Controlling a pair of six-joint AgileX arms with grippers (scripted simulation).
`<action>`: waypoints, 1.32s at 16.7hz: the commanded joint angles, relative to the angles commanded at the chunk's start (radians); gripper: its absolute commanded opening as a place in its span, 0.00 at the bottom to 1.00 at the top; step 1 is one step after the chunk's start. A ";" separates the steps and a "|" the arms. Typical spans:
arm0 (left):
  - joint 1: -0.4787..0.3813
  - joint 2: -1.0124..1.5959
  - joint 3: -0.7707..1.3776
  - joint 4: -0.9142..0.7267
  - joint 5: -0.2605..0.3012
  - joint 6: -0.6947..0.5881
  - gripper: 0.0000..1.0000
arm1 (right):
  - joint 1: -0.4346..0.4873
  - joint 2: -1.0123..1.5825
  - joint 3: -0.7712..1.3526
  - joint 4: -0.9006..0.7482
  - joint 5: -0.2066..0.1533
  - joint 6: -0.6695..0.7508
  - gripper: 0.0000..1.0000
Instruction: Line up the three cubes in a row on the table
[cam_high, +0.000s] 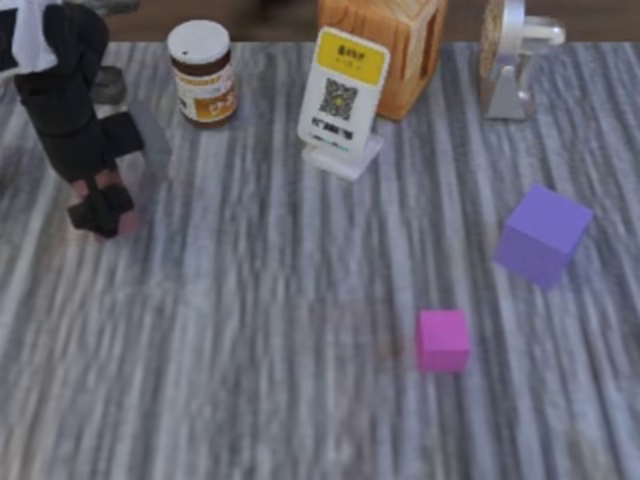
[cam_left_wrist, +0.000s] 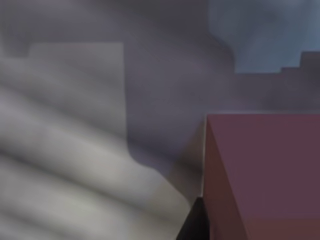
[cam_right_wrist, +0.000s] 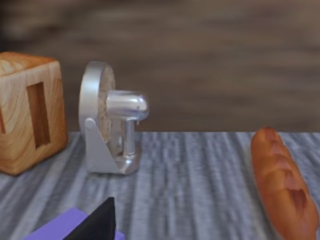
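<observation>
- The counter (cam_high: 280, 380) fills nearly the whole top view with grey-and-white streaked grain.
- My left arm (cam_high: 60, 90) reaches down at the counter's far left, its gripper (cam_high: 100, 212) low over the surface there.
- The orange wooden block (cam_high: 385, 45) stands at the back edge, a little right of centre; the right wrist view shows a slot cut in its side (cam_right_wrist: 30, 112).
- The violet-purple cube (cam_high: 543, 235) sits on the right side of the counter, well apart from the reddish-brown cube. A corner of it shows in the right wrist view (cam_right_wrist: 55, 227) just beside a dark fingertip (cam_right_wrist: 97, 222).
- The reddish-brown cube (cam_left_wrist: 262, 175) fills the lower part of the left wrist view, close against the left gripper; from above only a sliver of it shows (cam_high: 128, 221) beside the fingers. I cannot tell whether those fingers are clamped on it or apart.
- The magenta cube (cam_high: 443, 340) lies right of centre, nearer the front, near the violet one but not touching it.
- A white QR-code stand (cam_high: 342, 100) and a brown jar (cam_high: 202, 75) stand toward the back.
- A metal fixture (cam_high: 512, 65) stands at the back right.
- My right arm is out of the top view; I cannot tell the state of its fingers.
- A bread loaf (cam_right_wrist: 285, 180) lies on the counter in the right wrist view.
</observation>
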 joint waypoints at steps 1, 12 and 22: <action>0.000 0.000 0.000 0.000 0.000 0.000 0.00 | 0.000 0.000 0.000 0.000 0.000 0.000 1.00; 0.007 -0.061 0.112 -0.165 0.012 -0.008 0.00 | 0.000 0.000 0.000 0.000 0.000 0.000 1.00; -0.027 -0.094 0.163 -0.249 0.009 -0.025 0.00 | 0.000 0.000 0.000 0.000 0.000 0.000 1.00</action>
